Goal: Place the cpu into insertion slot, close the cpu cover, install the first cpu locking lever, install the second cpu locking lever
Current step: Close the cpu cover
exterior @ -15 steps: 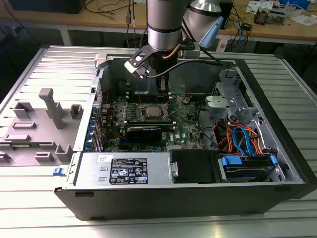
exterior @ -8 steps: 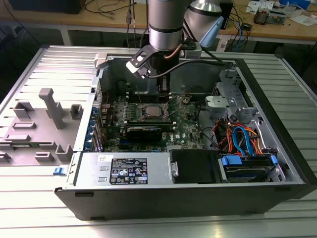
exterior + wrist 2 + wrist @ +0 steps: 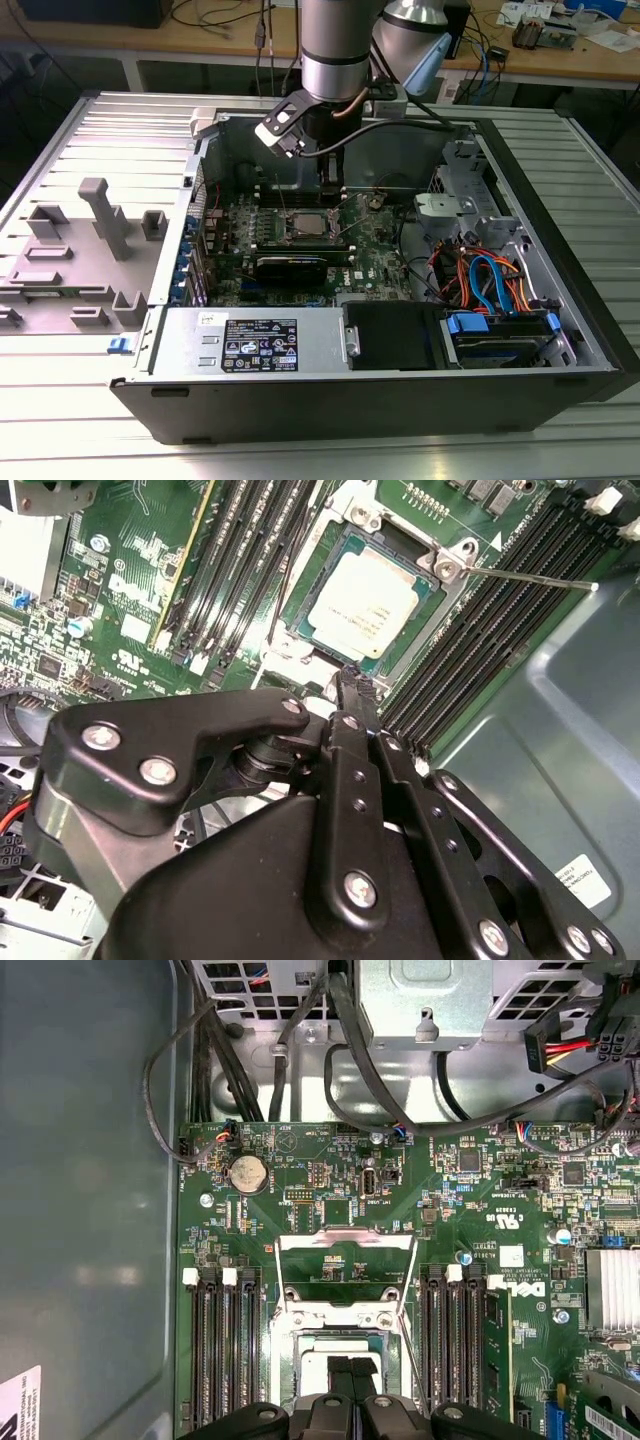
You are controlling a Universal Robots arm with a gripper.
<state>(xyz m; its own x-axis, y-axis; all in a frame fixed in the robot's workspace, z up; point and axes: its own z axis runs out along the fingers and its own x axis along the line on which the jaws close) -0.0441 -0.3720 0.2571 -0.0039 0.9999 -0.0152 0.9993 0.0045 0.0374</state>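
The cpu point(image 3: 365, 605), a small square chip with a silver-grey top, lies flat in the socket on the green board point(image 3: 375, 255). My gripper point(image 3: 355, 680) hangs just above the socket's edge, shut, with nothing between its fingers. In the first wrist view the fingertips point(image 3: 340, 1370) sit over the socket, and the cpu cover point(image 3: 345, 1243) is swung open beyond it, the board showing through its open middle. A thin metal locking lever point(image 3: 520, 577) sticks out sideways from the socket corner. In the exterior view the gripper point(image 3: 330, 188) stands over the socket point(image 3: 305, 226).
Black memory slots point(image 3: 480, 610) flank the socket on both sides. A long black card point(image 3: 300, 265) lies nearer the power supply point(image 3: 255, 345). Coloured cables point(image 3: 490, 280) and a drive fill the case at the exterior view's right. A grey fixture point(image 3: 100, 230) stands outside the case.
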